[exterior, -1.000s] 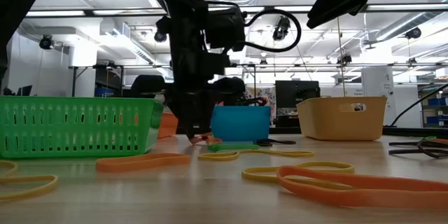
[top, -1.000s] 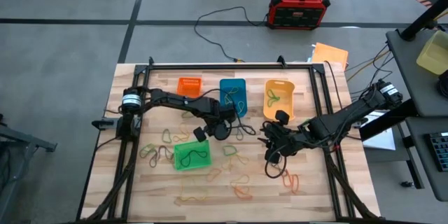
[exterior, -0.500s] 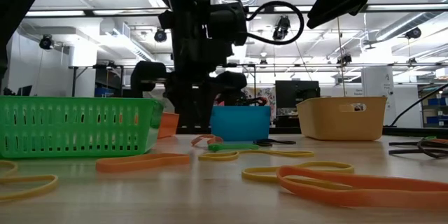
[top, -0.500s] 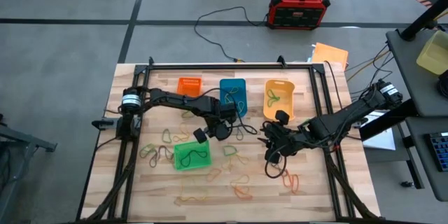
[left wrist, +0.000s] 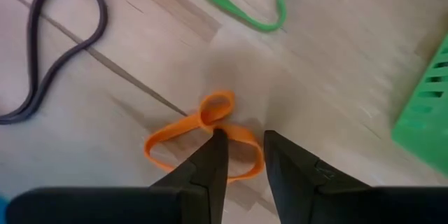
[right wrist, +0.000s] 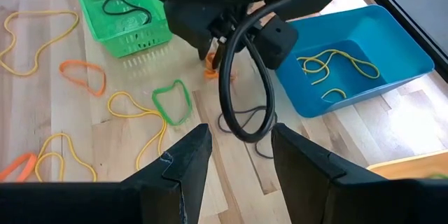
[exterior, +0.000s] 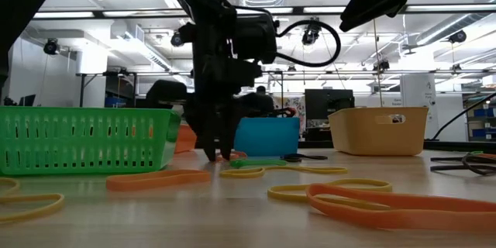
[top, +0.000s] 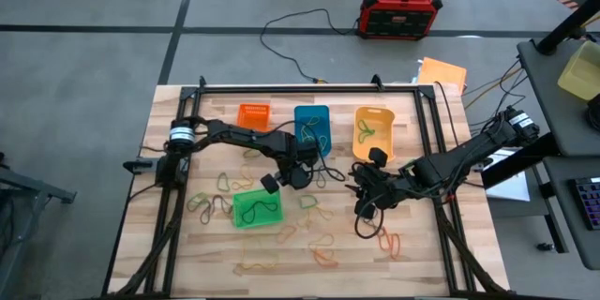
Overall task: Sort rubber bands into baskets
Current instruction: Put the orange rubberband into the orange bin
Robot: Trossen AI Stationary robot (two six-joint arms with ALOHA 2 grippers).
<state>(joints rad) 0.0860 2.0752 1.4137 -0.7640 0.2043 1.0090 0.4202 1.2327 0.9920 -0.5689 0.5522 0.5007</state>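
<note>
Light wooden surface (top: 412,262) with a black frame, on grey floor; a red-and-black box (top: 400,9) with cables sits on the floor beyond it, and the low view shows a lit workshop room behind. Four baskets: orange basket (top: 253,114), blue basket (top: 312,129) with yellow bands inside, yellow-orange basket (top: 373,132) in a row at the far side, green basket (top: 257,208) nearer the middle with a dark band in it. Loose rubber bands (top: 323,242) lie scattered over the surface in orange, yellow, green, dark. Left arm reaches in from the left, bent across to mid-surface; left claw (left wrist: 241,155) points down at the wood between green and blue baskets, fingers narrowly apart, tips at a twisted orange band (left wrist: 203,136) that lies on the surface. Right arm stretches low from the right side; right claw (right wrist: 234,152) hovers near mid-surface, fingers spread, nothing in them.
</note>
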